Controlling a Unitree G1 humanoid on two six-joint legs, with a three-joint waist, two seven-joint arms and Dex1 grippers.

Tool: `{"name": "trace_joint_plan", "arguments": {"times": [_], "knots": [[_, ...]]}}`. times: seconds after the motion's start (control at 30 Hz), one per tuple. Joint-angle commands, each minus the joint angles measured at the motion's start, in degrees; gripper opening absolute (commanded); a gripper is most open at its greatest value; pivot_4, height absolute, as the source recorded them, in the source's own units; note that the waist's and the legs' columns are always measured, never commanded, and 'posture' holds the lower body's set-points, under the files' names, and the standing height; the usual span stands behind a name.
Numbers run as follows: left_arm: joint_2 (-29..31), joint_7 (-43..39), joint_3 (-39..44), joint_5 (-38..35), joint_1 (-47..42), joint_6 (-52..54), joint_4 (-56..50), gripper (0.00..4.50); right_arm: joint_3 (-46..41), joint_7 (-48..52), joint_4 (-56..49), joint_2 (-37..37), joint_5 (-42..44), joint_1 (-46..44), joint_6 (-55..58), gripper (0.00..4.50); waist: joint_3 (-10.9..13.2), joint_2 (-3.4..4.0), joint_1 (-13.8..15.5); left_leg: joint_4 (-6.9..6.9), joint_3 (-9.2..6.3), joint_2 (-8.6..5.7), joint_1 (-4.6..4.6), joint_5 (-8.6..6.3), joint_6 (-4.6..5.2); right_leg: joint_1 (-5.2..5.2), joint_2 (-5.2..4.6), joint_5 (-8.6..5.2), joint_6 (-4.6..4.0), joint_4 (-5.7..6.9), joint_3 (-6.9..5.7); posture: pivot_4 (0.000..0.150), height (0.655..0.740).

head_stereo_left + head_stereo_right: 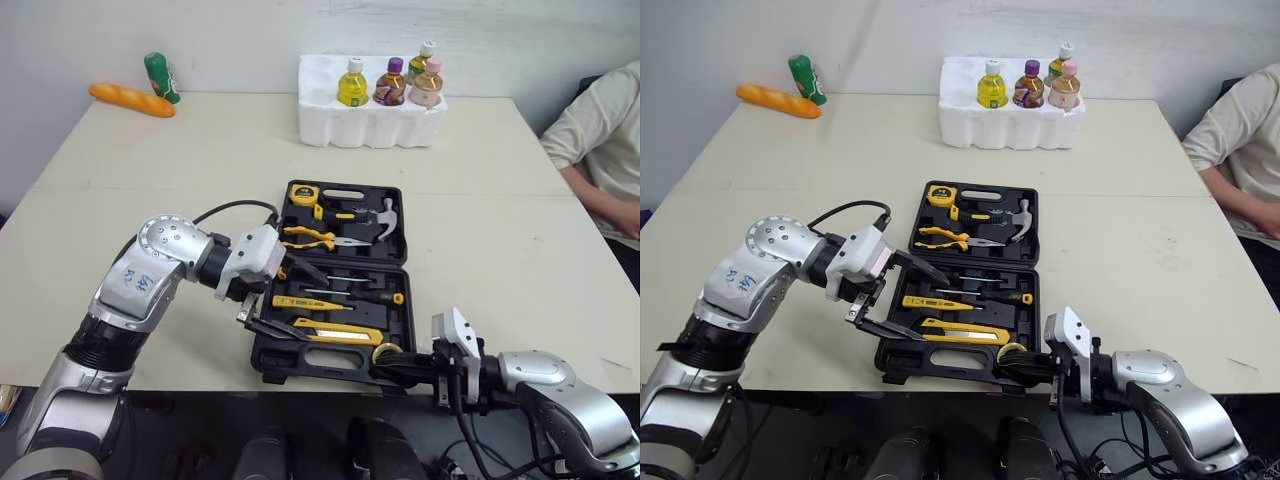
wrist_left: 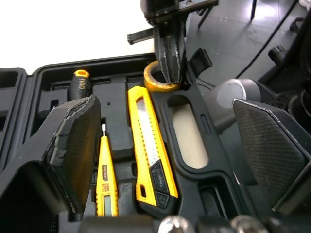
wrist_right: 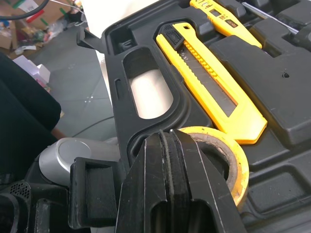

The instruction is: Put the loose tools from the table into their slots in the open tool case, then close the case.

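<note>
Yellow tape (image 3: 239,167) in the case's (image 1: 300,372) near corner, right gripper (image 2: 170,77) clamped on its rim; left gripper (image 1: 300,305) spread wide over the knife (image 1: 335,330).

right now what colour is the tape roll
Yellow; the tape roll shows best in the right wrist view.

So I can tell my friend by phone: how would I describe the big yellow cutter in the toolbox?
On the pale table lies an open black plastic tool case. In its half nearest the robot, the yellow-and-black utility knife lies along the front edge, next to a yellow tape ring; it is broader than the slim yellow tester pen behind it.
</note>
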Motion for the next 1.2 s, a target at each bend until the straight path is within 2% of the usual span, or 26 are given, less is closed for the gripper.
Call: {"name": "trace_joint_plan", "arguments": {"times": [0.03,0.13,0.23,0.37,0.47,0.67,0.73,1.0,1.2], "knots": [[0.47,3.15,4.27,-1.75,1.61,2.50,0.31,4.50,-3.35,-2.72,-3.75,-1.71,3.35,1.02,5.59,0.05,0.03,0.04,0.02,0.00,-0.01,0.01,-0.01,0.00,0.00,-0.01,0.00,0.00,0.00,-0.01,-0.01,0.150,0.7367],[1.74,5.44,7.19,-1.09,3.90,3.38,2.92,4.50,-9.18,-4.58,-7.30,-2.91,7.70,-0.12,8.16,0.05,0.08,0.12,-0.01,0.00,0.00,0.00,-0.08,-0.01,0.01,-0.07,-0.03,0.00,0.00,-0.01,-0.03,0.150,0.7367],[3.70,7.75,10.52,1.38,4.53,1.30,11.30,4.50,-16.62,-6.67,-7.71,-5.00,10.96,-2.31,10.51,0.05,0.08,0.12,-0.02,0.00,0.02,-0.01,-0.13,-0.01,0.02,-0.15,-0.05,0.00,0.01,0.04,-0.04,0.150,0.7367],[5.58,11.34,12.29,6.71,2.50,-5.85,24.88,4.50,-21.36,-7.90,-1.64,-8.89,6.99,-4.68,9.82,0.05,0.09,0.12,0.05,-0.01,0.02,-0.02,-0.18,-0.02,0.02,-0.23,-0.06,0.00,0.00,0.07,-0.07,0.150,0.7367],[5.55,13.20,11.90,9.88,0.47,-9.29,32.15,3.65,-20.47,-9.37,4.49,-11.01,1.51,-6.63,7.33,0.00,0.09,0.12,0.12,-0.06,0.09,-0.04,-0.22,-0.05,0.06,-0.24,-0.06,0.01,0.01,-0.03,-0.10,0.150,0.7367],[2.00,16.15,8.94,16.45,-4.40,-15.54,44.87,0.81,-12.67,-16.18,17.52,-9.87,-10.90,-15.36,4.70,0.00,0.09,0.12,0.01,-0.05,0.29,-0.14,-0.28,-0.03,0.14,-0.36,-0.09,0.06,0.10,0.23,-0.15,0.150,0.7367],[0.03,17.77,8.25,18.15,-6.73,-16.83,48.77,0.03,-9.56,-15.85,19.50,-9.16,-13.37,-17.41,3.33,0.00,0.09,0.12,-0.04,-0.05,0.32,-0.09,-0.28,-0.02,0.12,-0.37,-0.06,0.06,0.10,0.25,-0.14,0.150,0.7367],[-6.89,20.29,7.29,21.14,-12.75,-17.53,57.64,0.03,-1.26,-15.79,23.52,-3.76,-19.09,-25.71,1.91,0.00,0.09,0.12,-0.72,-0.05,0.40,-0.09,-0.28,0.01,0.10,-0.43,-0.01,0.06,0.11,0.33,-0.44,0.150,0.7367],[-9.98,20.06,6.16,22.05,-13.18,-17.22,56.57,0.03,0.50,-15.65,24.49,-0.40,-20.17,-28.98,2.93,0.00,0.09,0.12,-1.36,-0.04,0.39,-0.09,-0.29,0.03,0.08,-0.42,-0.02,0.06,0.11,0.34,-0.47,0.150,0.7367]]}}
